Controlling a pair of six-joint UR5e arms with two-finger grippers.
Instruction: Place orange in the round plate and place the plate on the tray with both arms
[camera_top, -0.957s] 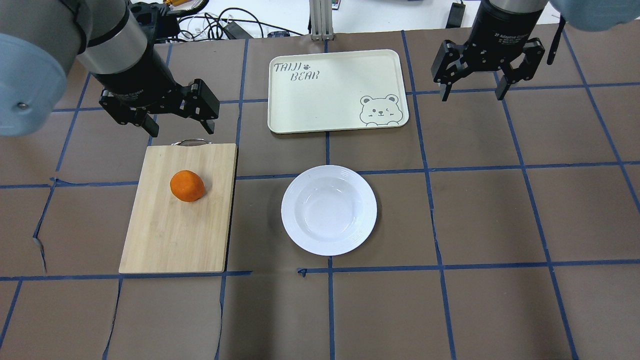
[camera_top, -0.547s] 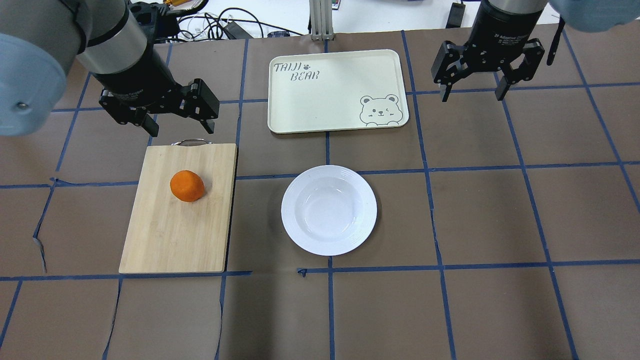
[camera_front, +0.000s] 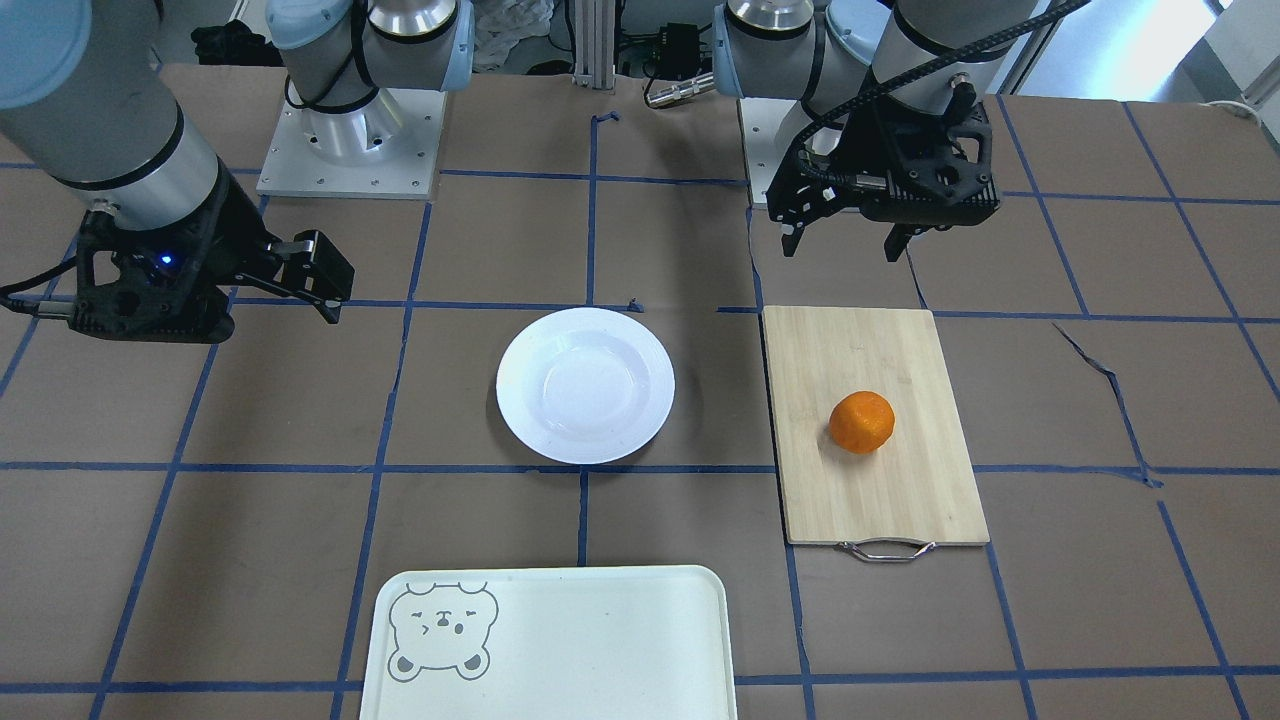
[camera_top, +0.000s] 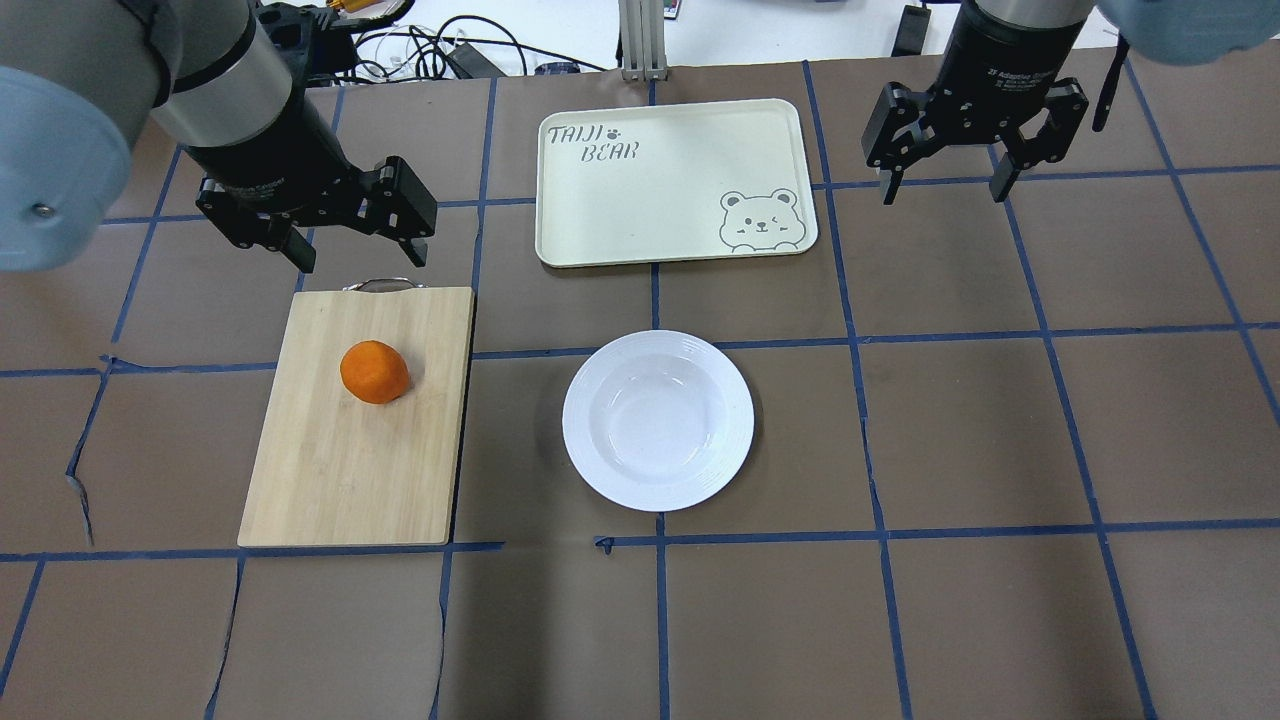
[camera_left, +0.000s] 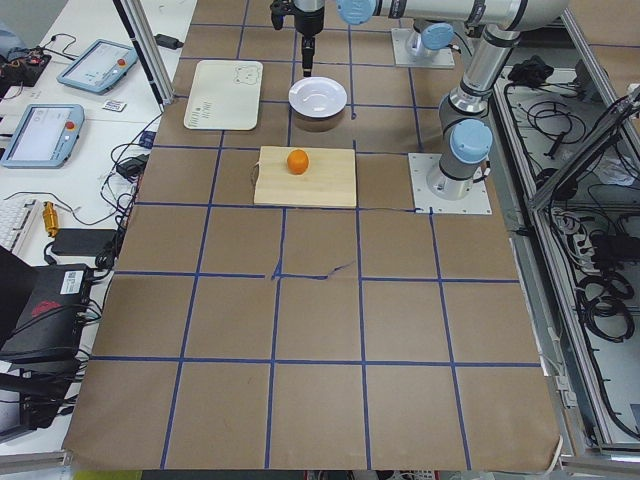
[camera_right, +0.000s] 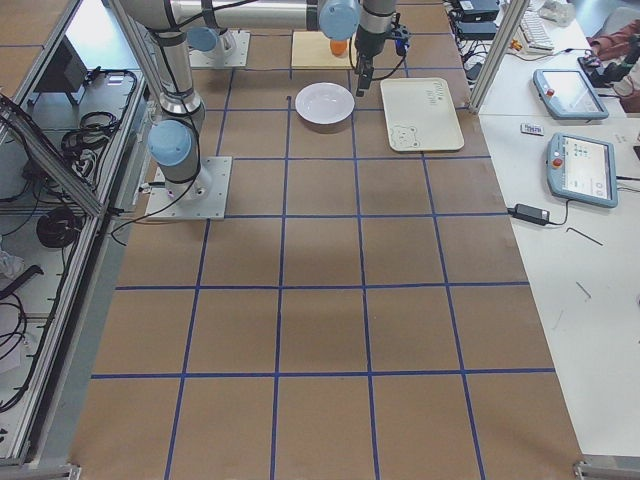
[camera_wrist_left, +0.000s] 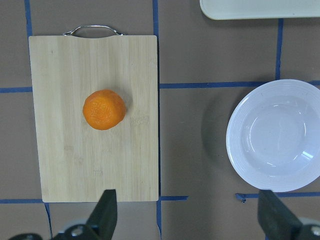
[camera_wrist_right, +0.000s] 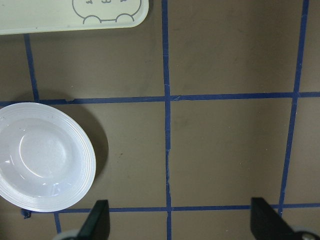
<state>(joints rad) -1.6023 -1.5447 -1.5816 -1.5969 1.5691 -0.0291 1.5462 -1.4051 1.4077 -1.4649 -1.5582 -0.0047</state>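
both arms are hovering above the table with nothing in them. the left gripper is hanging with its fingers spread wide, high up near the right edge of the cutting board. the right gripper is also standing wide open and empty, to the right of the tray and well apart from the other things.

the orange is sitting on the cutting board, slightly toward the board's far half, on the left side of the table. the plate is lying empty in the middle, just right of the board. the tray is lying on the far side of the plate, with a strip of bare table between them. judging by this, no part of the task is done yet, and the left arm looks to be getting ready to reach for the orange.

several things could be going wrong from here. the orange is round and resting free on smooth wood, so fingers closing off-centre could be nudging it into a roll off the board. dropped from too high, it could be bouncing or rolling out of the shallow plate. the plate is glossy and lying flat, so fingers could be slipping off its thin rim. if the two arms are lifting unevenly, the plate could be tilting and spilling the fruit. the tray's raised edge could also be catching the plate if it is coming in too low.
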